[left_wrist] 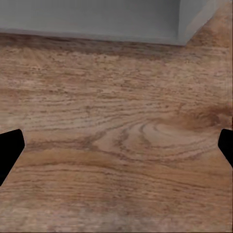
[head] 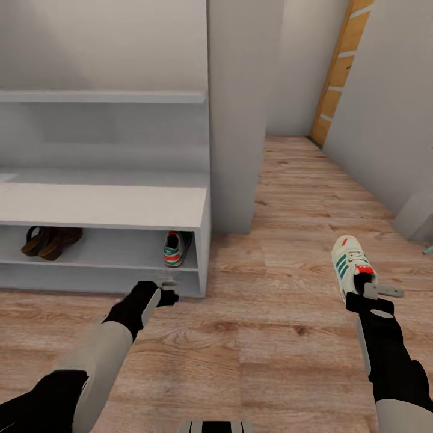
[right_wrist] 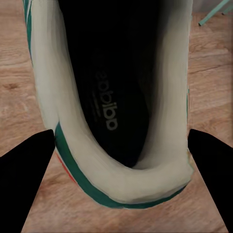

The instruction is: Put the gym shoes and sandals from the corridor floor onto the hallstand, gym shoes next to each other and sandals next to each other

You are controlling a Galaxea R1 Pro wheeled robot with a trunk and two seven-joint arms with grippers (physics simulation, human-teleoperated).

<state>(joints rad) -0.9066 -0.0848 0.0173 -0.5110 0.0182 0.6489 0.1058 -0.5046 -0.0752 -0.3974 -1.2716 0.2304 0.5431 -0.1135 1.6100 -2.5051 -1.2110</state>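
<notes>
From the head view, the hallstand (head: 120, 207) stands against the wall with two sandals (head: 49, 241) at the left of its upper open tier and one gym shoe (head: 175, 248) at the right end of that tier. The second gym shoe (head: 350, 261) is held above the corridor floor (head: 270, 337) (well right of the rack), in the right gripper (head: 367, 287). The left gripper (head: 163, 294) hovers near the rack's base.

In the left wrist view, its dark fingertips (left_wrist: 9, 145) are spread wide over bare planks.

In the right wrist view, closed fingers (right_wrist: 26, 165) grip the shoe's heel collar (right_wrist: 121, 189).

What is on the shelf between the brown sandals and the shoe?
Nothing. In the head view the hallstand's shelf is bare between the sandals at its left and the gym shoe at its right end.
</notes>
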